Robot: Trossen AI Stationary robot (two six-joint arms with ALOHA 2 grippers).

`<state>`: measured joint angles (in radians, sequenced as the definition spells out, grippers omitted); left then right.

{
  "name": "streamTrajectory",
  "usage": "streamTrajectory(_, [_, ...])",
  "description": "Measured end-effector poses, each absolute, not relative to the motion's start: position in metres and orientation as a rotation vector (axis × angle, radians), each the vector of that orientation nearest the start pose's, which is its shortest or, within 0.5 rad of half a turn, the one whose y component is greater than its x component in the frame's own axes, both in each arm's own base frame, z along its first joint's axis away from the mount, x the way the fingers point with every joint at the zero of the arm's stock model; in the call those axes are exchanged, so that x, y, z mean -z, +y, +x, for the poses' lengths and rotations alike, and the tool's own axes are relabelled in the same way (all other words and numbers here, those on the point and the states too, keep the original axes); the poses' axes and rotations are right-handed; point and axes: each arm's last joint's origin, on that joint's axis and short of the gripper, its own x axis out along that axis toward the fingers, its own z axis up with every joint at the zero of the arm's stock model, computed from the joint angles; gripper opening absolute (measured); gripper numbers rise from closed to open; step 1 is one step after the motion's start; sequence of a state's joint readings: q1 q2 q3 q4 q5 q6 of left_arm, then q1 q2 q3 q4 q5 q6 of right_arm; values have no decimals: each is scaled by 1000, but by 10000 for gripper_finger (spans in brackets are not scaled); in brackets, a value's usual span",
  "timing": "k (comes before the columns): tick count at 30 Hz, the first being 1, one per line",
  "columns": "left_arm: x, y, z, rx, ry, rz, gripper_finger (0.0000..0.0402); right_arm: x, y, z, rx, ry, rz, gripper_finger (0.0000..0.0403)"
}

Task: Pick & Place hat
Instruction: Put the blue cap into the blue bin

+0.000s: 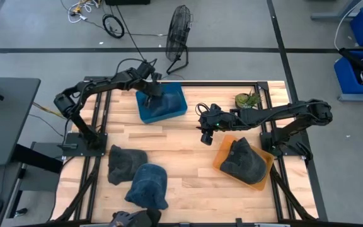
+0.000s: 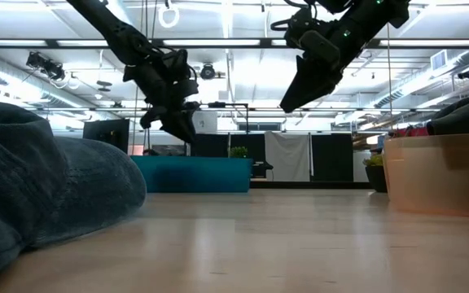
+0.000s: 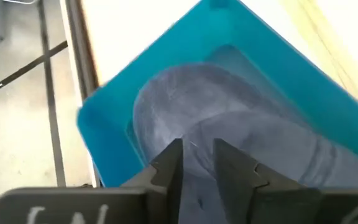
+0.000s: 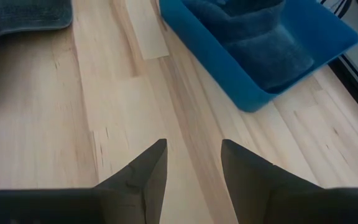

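A grey-blue hat lies in the blue bin at the table's far side. My left gripper hovers just above that hat, fingers a narrow gap apart; the low view shows it clear of the bin. My right gripper hangs open over bare wood between the blue bin and an orange bin, which holds a dark hat. Two more hats rest flat on the table's near left.
A dark thing pokes in at the near edge. A small green plant stands at the far right corner. The nearest hat fills the low view's left; the orange bin stands on its right. Bare wood lies mid-table.
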<state>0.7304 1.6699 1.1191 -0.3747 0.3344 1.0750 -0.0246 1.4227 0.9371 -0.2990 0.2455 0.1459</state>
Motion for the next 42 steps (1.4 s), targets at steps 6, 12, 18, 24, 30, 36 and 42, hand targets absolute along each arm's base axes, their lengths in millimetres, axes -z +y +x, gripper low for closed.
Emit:
streamTrajectory(6, [-223, 224, 270, -56, 811, 440, 131, -236, -14, 294, 313, 749, 56, 156])
streamTrajectory(12, [-250, 198, 274, -56, 739, 446, 135, -236, -14, 294, 313, 750, 56, 156])
streamTrajectory(18, [-296, 147, 263, -18, 649, 400, 127, -236, -14, 294, 313, 748, 56, 156])
streamTrajectory(24, [-327, 83, 242, 21, 628, -82, 126, -236, -14, 294, 313, 746, 56, 156])
streamTrajectory(30, [-325, 21, 241, 195, 744, -260, 126, -236, -14, 294, 306, 750, 36, 156])
streamTrajectory(36, [-303, -42, 252, 239, 933, -319, 126, -236, -14, 294, 303, 751, 30, 156])
streamTrajectory(42, [-275, -99, 258, 197, 1083, -328, 126, -236, -14, 294, 304, 752, 34, 156])
